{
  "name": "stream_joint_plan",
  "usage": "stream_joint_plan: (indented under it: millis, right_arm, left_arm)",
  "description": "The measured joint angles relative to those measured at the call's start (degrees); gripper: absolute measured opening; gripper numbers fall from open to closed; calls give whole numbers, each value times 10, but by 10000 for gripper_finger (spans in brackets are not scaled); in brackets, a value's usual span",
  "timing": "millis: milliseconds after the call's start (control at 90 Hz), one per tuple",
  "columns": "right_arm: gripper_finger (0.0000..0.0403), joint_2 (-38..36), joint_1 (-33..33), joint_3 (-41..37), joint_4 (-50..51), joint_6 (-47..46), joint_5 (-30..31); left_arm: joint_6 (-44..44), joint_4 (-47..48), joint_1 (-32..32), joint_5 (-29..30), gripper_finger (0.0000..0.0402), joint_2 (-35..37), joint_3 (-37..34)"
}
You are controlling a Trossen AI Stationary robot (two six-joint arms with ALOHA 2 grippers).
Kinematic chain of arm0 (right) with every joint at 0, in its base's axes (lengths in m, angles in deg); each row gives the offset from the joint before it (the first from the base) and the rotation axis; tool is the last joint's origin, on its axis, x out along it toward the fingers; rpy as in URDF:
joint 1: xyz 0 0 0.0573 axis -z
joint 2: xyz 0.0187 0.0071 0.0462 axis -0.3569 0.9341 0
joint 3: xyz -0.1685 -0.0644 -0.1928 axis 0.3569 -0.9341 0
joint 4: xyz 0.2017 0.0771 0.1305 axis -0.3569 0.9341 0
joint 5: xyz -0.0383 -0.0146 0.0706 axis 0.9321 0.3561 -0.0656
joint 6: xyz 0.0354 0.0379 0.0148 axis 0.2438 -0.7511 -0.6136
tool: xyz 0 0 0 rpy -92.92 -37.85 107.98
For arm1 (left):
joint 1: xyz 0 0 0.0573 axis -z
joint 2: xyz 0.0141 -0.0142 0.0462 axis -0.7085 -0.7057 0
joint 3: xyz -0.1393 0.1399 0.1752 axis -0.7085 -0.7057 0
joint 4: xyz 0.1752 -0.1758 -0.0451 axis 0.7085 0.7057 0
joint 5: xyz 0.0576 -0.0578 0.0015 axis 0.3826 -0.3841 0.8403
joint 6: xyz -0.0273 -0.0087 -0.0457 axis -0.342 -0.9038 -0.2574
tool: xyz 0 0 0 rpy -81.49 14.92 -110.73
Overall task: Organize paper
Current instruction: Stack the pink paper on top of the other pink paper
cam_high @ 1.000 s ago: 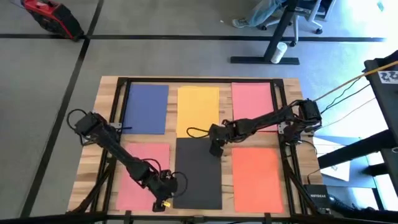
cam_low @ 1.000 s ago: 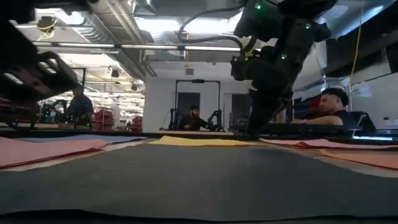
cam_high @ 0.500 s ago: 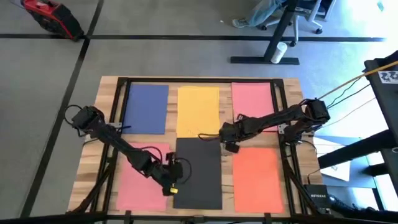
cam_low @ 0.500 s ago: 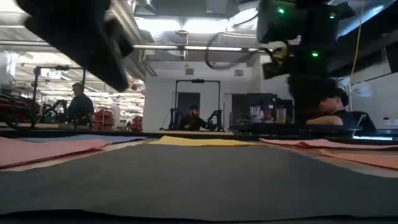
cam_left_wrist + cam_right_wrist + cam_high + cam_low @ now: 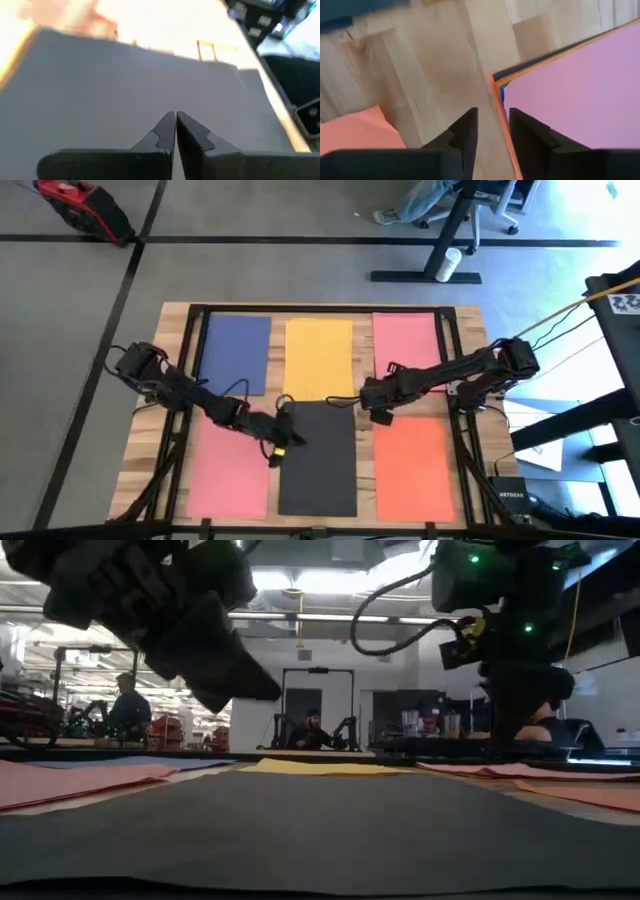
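Six sheets of paper lie flat on the wooden table: blue [image 5: 236,355], yellow [image 5: 318,358] and pink [image 5: 405,348] along the far side, pink [image 5: 232,472], dark grey [image 5: 320,465] and orange [image 5: 412,468] along the near side. My left gripper [image 5: 280,444] [image 5: 175,116] hovers shut over the dark grey sheet [image 5: 125,95], clear of it in the low view [image 5: 262,690]. My right gripper [image 5: 378,413] [image 5: 493,122] stands slightly open at the near left corner [image 5: 492,77] of the far pink sheet [image 5: 580,95]. Orange and blue edges show under that corner.
Black frame rails [image 5: 190,380] run along the table's left and right sides. A bare wood strip [image 5: 420,85] lies between the far pink sheet and the near orange sheet [image 5: 350,132]. People sit in the room beyond the table [image 5: 312,730].
My left gripper has gone from the table's near edge toward the far edge and risen, now over the dark grey sheet's left part. My right gripper has gone toward the table's right edge, off the dark grey sheet to the far pink sheet's near left corner. The sheets have stayed put.
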Motion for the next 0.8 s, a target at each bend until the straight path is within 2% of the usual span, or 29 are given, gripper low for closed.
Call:
stream_joint_plan:
  millis: [111, 267, 422, 533, 689, 800]
  right_arm:
    - [86, -28, 13, -46, -55, 0, -8]
    - [94, -31, 54, -95, -106, 0, -30]
    - [111, -31, 76, -105, -133, 1, -16]
    - [112, -31, 90, -105, -145, 21, -38]
    - [97, -31, 114, -105, -144, 34, -45]
    - [58, -31, 124, -105, -144, 49, -61]
  left_arm:
    - [29, -32, -27, 0, 0, 34, -36]
    - [57, -75, -86, 2, 0, 77, -73]
    - [73, -89, -130, 0, 0, 105, -95]
    - [82, -89, -152, -11, 0, 113, -107]
    - [82, -86, -183, -40, 0, 113, -120]
    - [82, -83, -198, -62, 0, 113, -121]
